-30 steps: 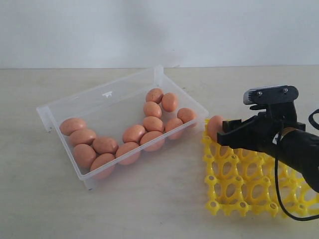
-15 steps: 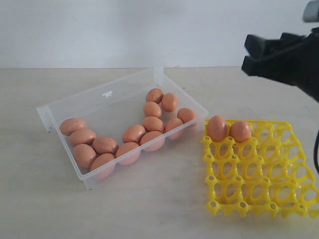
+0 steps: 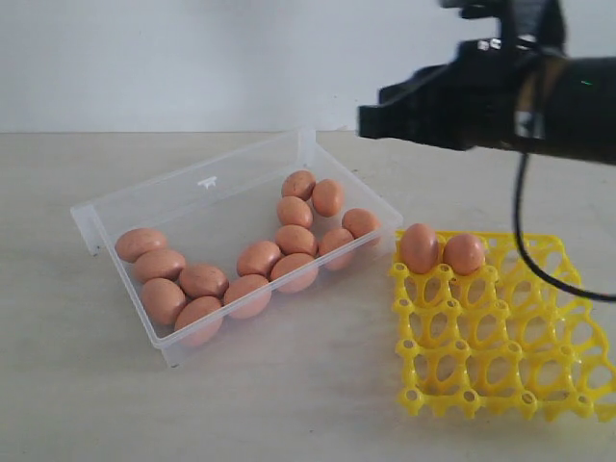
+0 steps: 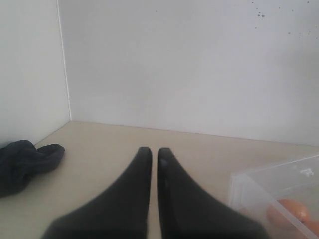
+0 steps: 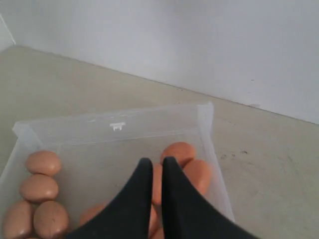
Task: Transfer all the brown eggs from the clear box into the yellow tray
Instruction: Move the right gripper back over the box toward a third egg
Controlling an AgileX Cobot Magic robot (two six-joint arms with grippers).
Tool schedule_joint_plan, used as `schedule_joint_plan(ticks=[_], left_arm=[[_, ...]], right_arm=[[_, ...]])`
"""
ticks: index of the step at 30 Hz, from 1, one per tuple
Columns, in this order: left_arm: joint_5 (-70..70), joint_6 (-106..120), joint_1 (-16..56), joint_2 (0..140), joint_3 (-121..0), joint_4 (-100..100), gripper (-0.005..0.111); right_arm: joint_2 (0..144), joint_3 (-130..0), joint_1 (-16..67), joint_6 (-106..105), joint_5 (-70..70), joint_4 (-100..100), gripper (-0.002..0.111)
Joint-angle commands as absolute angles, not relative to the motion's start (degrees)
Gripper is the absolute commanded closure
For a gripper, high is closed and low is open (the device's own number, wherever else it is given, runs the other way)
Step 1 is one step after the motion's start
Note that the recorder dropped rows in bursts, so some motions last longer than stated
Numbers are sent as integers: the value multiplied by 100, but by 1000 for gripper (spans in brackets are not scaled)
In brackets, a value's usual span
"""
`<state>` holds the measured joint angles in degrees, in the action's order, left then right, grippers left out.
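**Exterior view.** A shallow rectangular box of clear colourless plastic (image 3: 192, 183) lies askew on the pale desk (image 3: 308, 385). It holds most of the smooth pinkish-brown oval eggs (image 3: 258, 258), which lie in a loose band from its near left corner to its far right corner. Just beside the box, on its right, lies a bright yellow plastic lattice egg tray (image 3: 412, 395). Two brown eggs stand side by side and touching in the first two cups of the tray's far row, one in the far left corner cup (image 3: 419, 247) and one next to it (image 3: 464, 253). The black right tool (image 3: 368, 120) hangs in the air above the far right end of the clear box, touching nothing.

**Right wrist view.** The right tool (image 5: 153, 162) has its two fingers pressed together and empty, with the eggs in the box below it.

**Left wrist view.** The left tool (image 4: 151, 152) is likewise pressed together, with only a thin slit between the fingers, and grips nothing. A dark crumpled cloth (image 4: 22, 162) lies on the desk to one side, and a corner of the clear box shows on the other.
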<state>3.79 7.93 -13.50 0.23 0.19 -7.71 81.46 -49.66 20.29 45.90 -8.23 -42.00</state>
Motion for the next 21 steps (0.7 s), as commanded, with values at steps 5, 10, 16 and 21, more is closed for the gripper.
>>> schedule_joint_plan(ticks=[5, 10, 16, 21], left_arm=[[301, 807, -1345, 0, 0, -770, 103], [301, 807, -1345, 0, 0, -770, 103], [301, 807, -1345, 0, 0, -770, 103], [301, 807, -1345, 0, 0, -770, 103]], right_arm=[[10264, -6648, 3412, 4951, 0, -5351, 106], [10694, -6655, 3911, 4021, 121, -5592, 109], [10800, -6725, 3884, 4277, 3077, -5784, 109], [10800, -6725, 3688, 5350, 6996, -9666, 109]])
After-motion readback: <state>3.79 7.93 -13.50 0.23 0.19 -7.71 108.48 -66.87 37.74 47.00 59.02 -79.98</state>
